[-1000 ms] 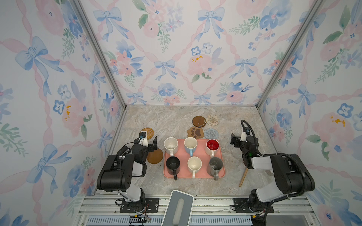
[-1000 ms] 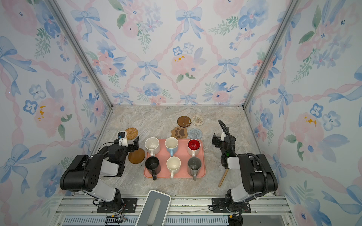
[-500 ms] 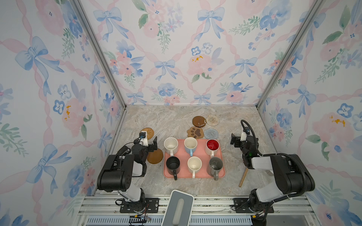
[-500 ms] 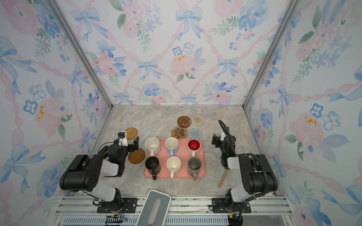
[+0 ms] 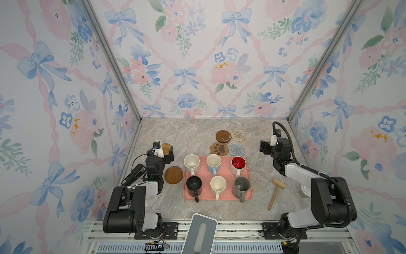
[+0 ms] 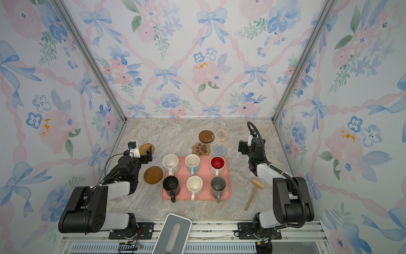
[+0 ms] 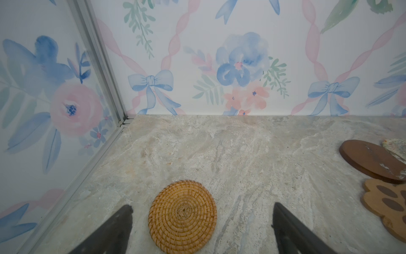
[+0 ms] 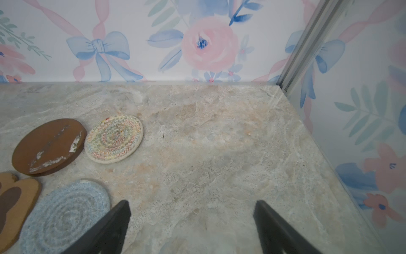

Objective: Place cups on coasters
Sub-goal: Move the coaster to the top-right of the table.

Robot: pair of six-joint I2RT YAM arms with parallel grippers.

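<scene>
left gripper: its two dark fingers are standing wide apart and gripping nothing; it is hanging near the left wall, off the far-left corner of the tray.
tan rattan coaster: it is lying flat on the marble table, in line with the gap between the left fingers in the wrist view; in both top views the gripper is covering part of it, and whether it is touching the coaster cannot be told.
right gripper: its fingers are spread wide and holding nothing, with only bare marble showing between them; it is hanging to the right of the coaster cluster, apart from the tray.
pink tray: it is lying mid-table between the two arms and carrying all six mugs upright, in two rows of three.
far row, left to right: cream-white mug, light-blue mug, red-inside mug.
near row, left to right: black mug, second cream-white mug, grey mug; all six handles are pointing toward the robot.
coaster cluster: it is lying just behind the tray's far-right corner, packed close, with the worn brown round coaster and cream woven coaster farther back, and the paw-print coaster and light-blue woven coaster nearer the tray.
plain brown round coaster: it is lying on the marble just left of the tray, beside the left arm.
wooden mallet: it is lying on the table right of the tray, near the right arm.
</scene>
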